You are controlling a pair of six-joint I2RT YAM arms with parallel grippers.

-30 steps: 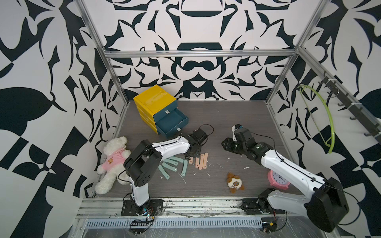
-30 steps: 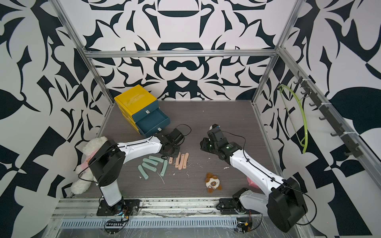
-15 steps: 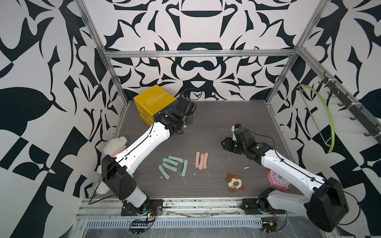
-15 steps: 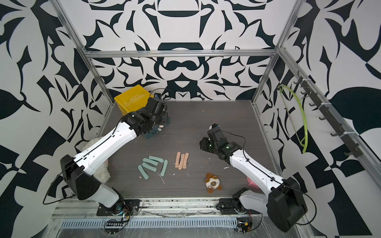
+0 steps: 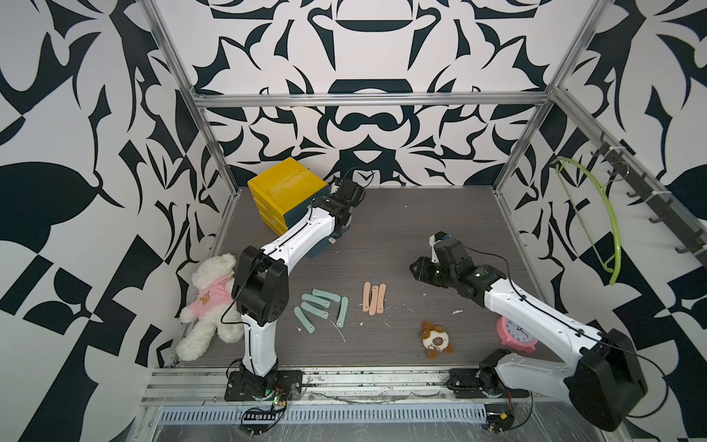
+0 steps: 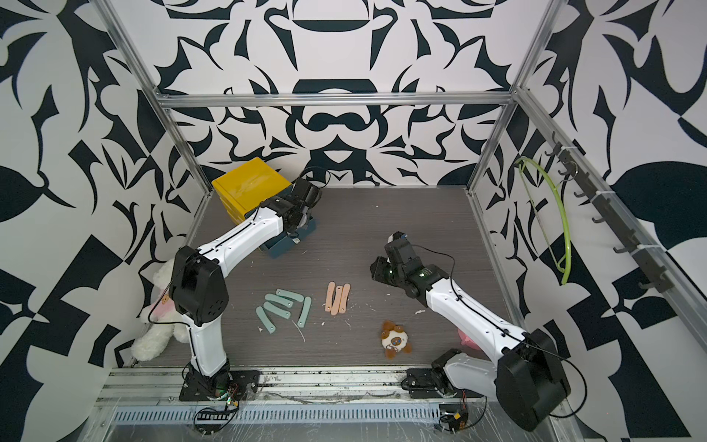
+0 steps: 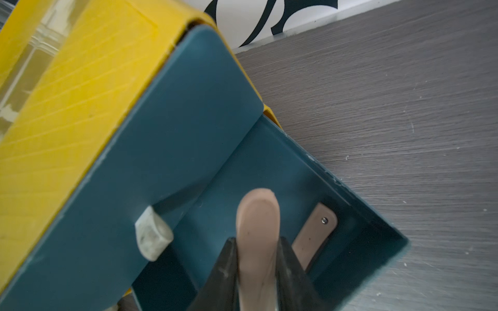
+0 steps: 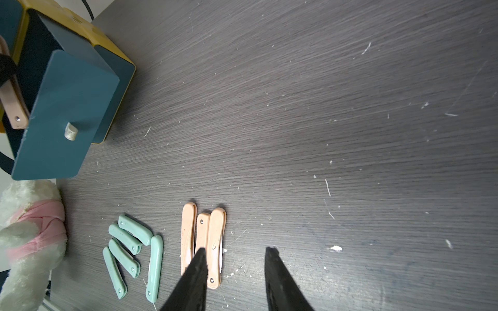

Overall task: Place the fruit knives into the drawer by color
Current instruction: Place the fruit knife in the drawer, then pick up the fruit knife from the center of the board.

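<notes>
My left gripper [image 7: 258, 251] is shut on a peach-pink fruit knife [image 7: 257, 215] and holds it over the open teal drawer [image 7: 310, 175] of the yellow cabinet [image 5: 285, 183]. A second peach-pink knife [image 7: 315, 234] lies inside that drawer. In both top views the left arm hides most of the drawer [image 6: 283, 245]. Three peach-pink knives [image 5: 374, 297] lie side by side mid-table, and several mint-teal knives [image 5: 319, 306] lie just left of them. My right gripper [image 8: 235, 250] hovers open and empty, to the right of the peach-pink group [image 8: 188, 231].
A white teddy bear in a pink shirt [image 5: 208, 302] lies at the front left. A small brown-and-white plush [image 5: 436, 338] and a pink alarm clock [image 5: 516, 333] sit at the front right. A green hanger [image 5: 597, 214] hangs on the right wall.
The left arm has swung from the knives on the table up and back to the open drawer, carrying a peach-pink knife. The right arm has stayed where it was.
</notes>
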